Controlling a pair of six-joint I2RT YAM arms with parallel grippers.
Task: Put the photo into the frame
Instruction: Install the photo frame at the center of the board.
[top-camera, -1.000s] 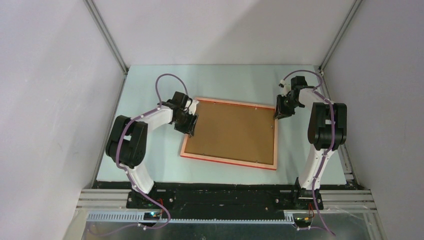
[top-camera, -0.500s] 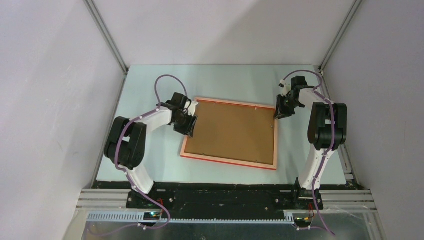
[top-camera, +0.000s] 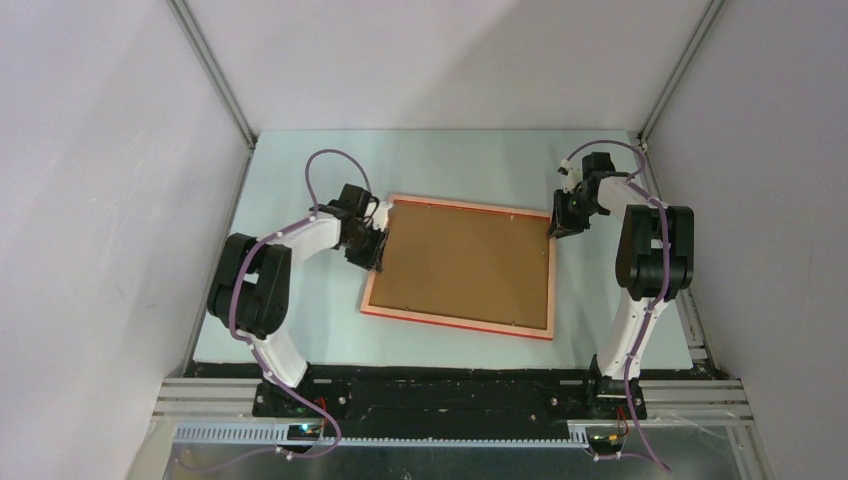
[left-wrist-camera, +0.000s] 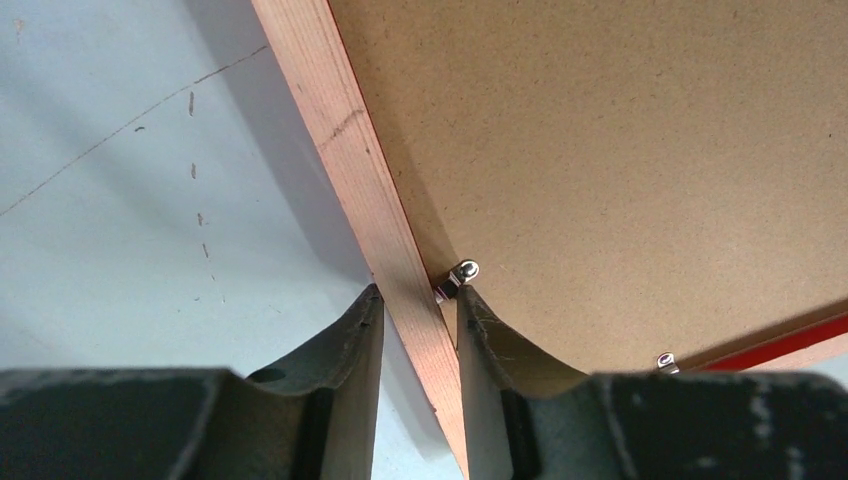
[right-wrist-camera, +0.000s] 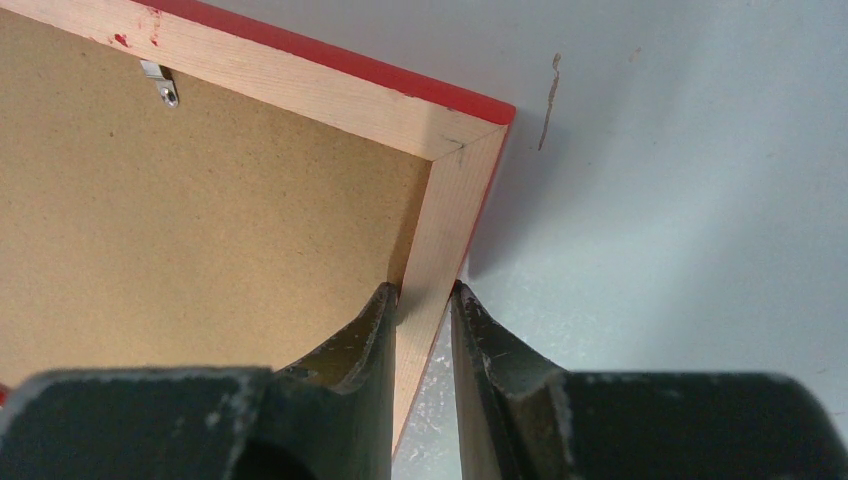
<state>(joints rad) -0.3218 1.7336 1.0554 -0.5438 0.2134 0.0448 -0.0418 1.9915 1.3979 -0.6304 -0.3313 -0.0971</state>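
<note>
The frame lies face down on the table, pale wood back edges up, red showing along its near side. A plain brown backing board fills it. The photo is hidden. My left gripper sits on the frame's left rail; in the left wrist view that gripper has one finger on each side of the rail, tips against the wood beside a small metal clip. My right gripper pinches the right rail near the far right corner; in its wrist view the right gripper is shut on the wood.
The pale table is walled by white panels at left, back and right. Another metal clip holds the board along the far rail. Both arm bases stand at the near edge.
The left gripper has narrowed onto the left rail and shifted slightly to the left. The right arm and the frame have not moved.
</note>
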